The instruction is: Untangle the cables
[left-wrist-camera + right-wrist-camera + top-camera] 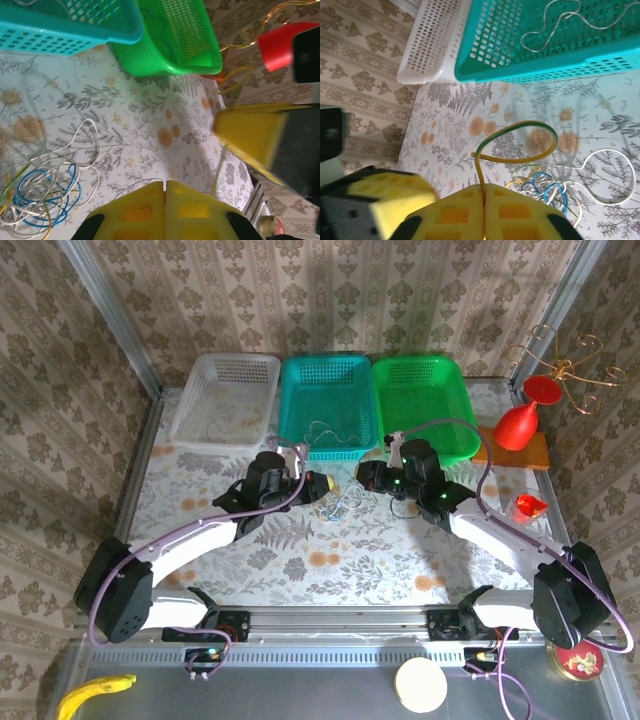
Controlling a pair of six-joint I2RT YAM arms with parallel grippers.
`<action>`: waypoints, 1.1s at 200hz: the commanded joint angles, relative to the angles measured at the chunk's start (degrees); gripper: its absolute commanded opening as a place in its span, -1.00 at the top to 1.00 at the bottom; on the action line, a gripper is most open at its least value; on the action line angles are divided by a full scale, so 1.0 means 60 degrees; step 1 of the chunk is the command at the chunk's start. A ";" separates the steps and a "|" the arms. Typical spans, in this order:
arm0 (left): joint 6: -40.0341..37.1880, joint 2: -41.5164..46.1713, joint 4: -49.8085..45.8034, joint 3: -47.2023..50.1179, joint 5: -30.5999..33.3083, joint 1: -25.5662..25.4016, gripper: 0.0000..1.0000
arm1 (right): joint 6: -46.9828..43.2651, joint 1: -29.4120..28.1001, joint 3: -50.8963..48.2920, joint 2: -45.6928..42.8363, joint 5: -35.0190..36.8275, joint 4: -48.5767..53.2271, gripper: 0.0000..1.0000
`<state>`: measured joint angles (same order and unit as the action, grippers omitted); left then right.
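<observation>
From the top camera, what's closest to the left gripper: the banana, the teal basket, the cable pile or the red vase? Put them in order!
1. Cable pile: right beside the left gripper, on its right.
2. Teal basket: just behind it, the middle basket.
3. Red vase: far over on the right side.
4. Banana: at the near left corner, past the arm's base.

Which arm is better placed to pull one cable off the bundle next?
Likely right: the right gripper is shut on a yellow-green cable looping clear of the bundle. The left gripper is shut beside the bundle, no cable visible in it.
</observation>
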<state>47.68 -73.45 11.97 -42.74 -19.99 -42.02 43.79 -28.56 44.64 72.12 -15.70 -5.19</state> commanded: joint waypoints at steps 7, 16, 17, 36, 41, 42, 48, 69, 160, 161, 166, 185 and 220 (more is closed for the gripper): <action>-0.0460 0.0412 -0.0351 -0.0617 -0.0380 -0.0028 1.00 | 0.0241 0.0177 -0.0094 0.0087 0.0263 -0.0414 0.61; -0.0511 0.0449 -0.0417 -0.0666 -0.0417 -0.0036 1.00 | 0.0308 0.0224 -0.0087 0.0106 0.0237 -0.0476 0.61; -0.0515 0.0457 -0.0415 -0.0660 -0.0425 -0.0032 1.00 | 0.0314 0.0236 -0.0087 0.0108 0.0234 -0.0487 0.60; -0.0579 0.0522 -0.0497 -0.0686 -0.0476 -0.0035 1.00 | 0.0444 0.0370 -0.0115 0.0142 0.0191 -0.0612 0.60; -0.0587 0.0537 -0.0499 -0.0672 -0.0477 -0.0028 1.00 | 0.0471 0.0404 -0.0128 0.0149 0.0185 -0.0638 0.60; -0.0590 0.0537 -0.0507 -0.0678 -0.0477 -0.0035 1.00 | 0.0475 0.0414 -0.0130 0.0151 0.0185 -0.0648 0.60; -0.0596 0.0552 -0.0515 -0.0664 -0.0491 -0.0030 1.00 | 0.0521 0.0461 -0.0144 0.0153 0.0161 -0.0673 0.61; -0.0648 0.0625 -0.0559 -0.0620 -0.0492 -0.0028 1.00 | 0.0686 0.0673 -0.0258 0.0131 0.0114 -0.0814 0.61; -0.0671 0.0996 -0.0689 -0.0678 -0.0642 0.0065 1.00 | 0.1056 0.1602 -0.0872 -0.0121 0.0312 -0.1003 0.65; -0.0669 0.1001 -0.0690 -0.0681 -0.0647 0.0077 1.00 | 0.1061 0.1620 -0.0882 -0.0123 0.0315 -0.0999 0.65; -0.0655 0.1041 -0.0704 -0.0682 -0.0660 0.0099 1.00 | 0.1077 0.1678 -0.0930 -0.0173 0.0355 -0.0999 0.65; -0.0631 0.1221 -0.0757 -0.0676 -0.0696 0.0218 1.00 | 0.1110 0.1850 -0.1086 -0.0296 0.0476 -0.0966 0.64; -0.0706 0.1553 -0.1021 -0.0764 -0.0806 0.0596 1.00 | 0.1109 0.2118 -0.1337 -0.0516 0.0594 -0.0915 0.58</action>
<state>45.19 -66.17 8.14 -45.54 -23.33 -39.94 49.91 -16.80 37.82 71.07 -14.28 -10.44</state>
